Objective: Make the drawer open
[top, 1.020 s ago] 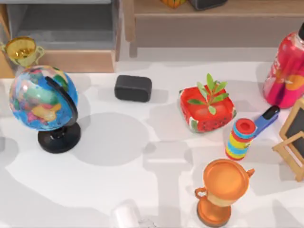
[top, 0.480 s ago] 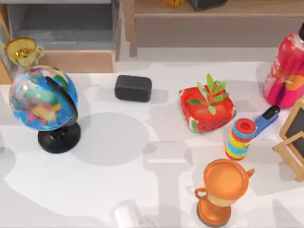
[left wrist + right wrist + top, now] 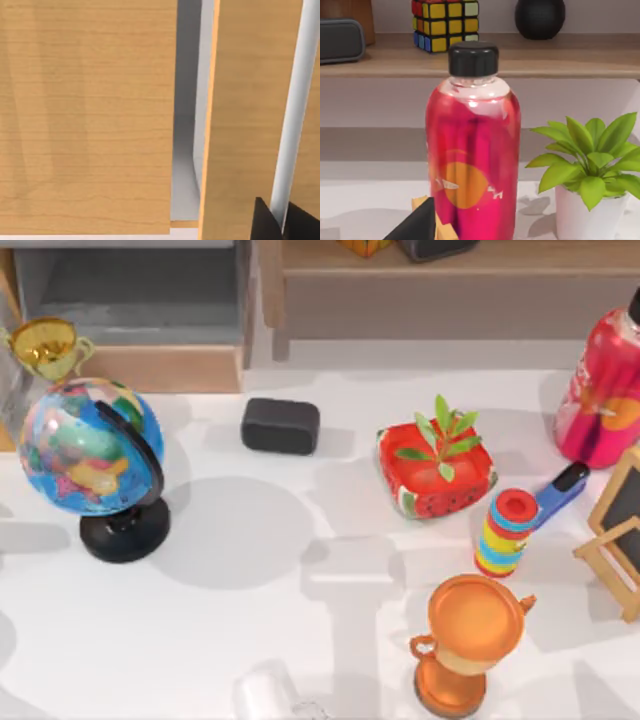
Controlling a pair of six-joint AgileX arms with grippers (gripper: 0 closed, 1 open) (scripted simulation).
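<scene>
The left wrist camera sits close against light wood: a broad grained panel beside a narrower upright board, with a grey-white gap between them. Two dark tips of the left gripper [image 3: 281, 223] stand at the frame's edge, straddling a pale white strip that runs along the upright board; whether they pinch it or merely flank it, I cannot tell. The right arm looks from low down at a red bottle [image 3: 472, 150] with a black cap; a dark corner of the right gripper [image 3: 415, 225] shows just beside the bottle's base, its jaws not readable.

From above, the drawer [image 3: 150, 368] lies at the picture's far left edge, with a plain light-wood front panel beside the globe. Its front has come forward, so it stands pulled out. A small gold trophy [image 3: 45, 345] stands behind the globe, farther back than the drawer's front.

The globe is glossy blue on a black round foot. To the globe's right lie a black rounded block [image 3: 280, 425], a red watermelon-patterned pot [image 3: 435, 472] with a green sprig, and a striped cylinder [image 3: 508, 532]. An orange trophy [image 3: 465, 640] stands nearer the front edge. The long wooden shelf [image 3: 450, 285] runs to the drawer's right.
</scene>
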